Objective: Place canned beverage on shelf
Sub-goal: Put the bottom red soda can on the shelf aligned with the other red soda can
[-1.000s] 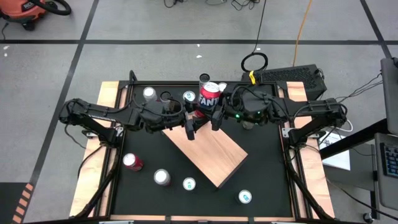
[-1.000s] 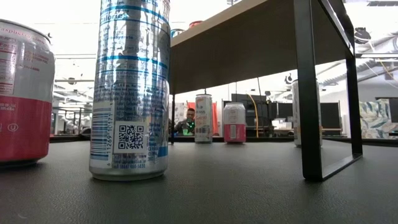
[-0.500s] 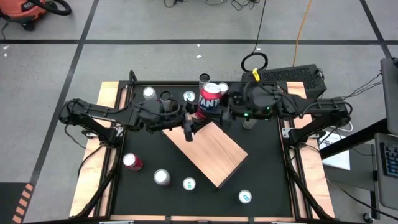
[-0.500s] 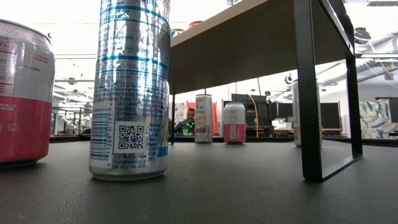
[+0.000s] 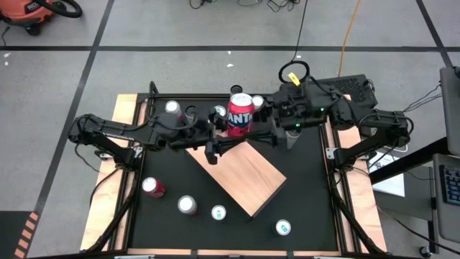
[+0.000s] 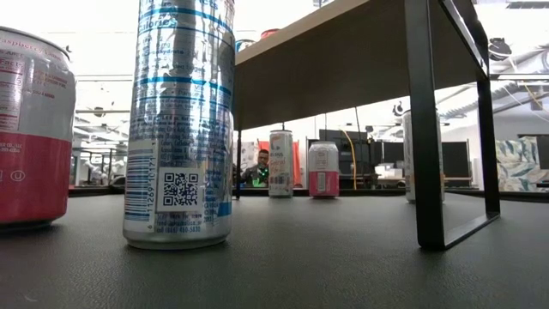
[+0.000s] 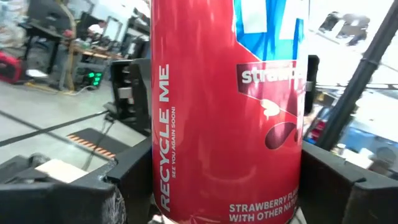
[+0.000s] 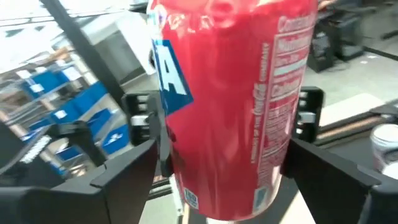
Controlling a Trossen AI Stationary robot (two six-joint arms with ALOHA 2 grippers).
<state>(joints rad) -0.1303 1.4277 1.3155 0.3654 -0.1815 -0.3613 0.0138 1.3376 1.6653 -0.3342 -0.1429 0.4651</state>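
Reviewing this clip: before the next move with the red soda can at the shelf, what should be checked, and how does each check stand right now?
1. Can upright: ok. The red soda can stands vertical between the two grippers.
2. Left gripper grip: ok. Its fingers press against both sides of the can.
3. Right gripper clear of the can: not yet. The can is between its fingers.
4. Can base resting on the shelf: cannot tell. The can shows at the shelf's far corner, with its base hidden.
5. Room on the shelf: ok. Its wooden top is bare but for another can at the far corner.
6. Loose cans on the table: ok. They stand apart from the shelf.
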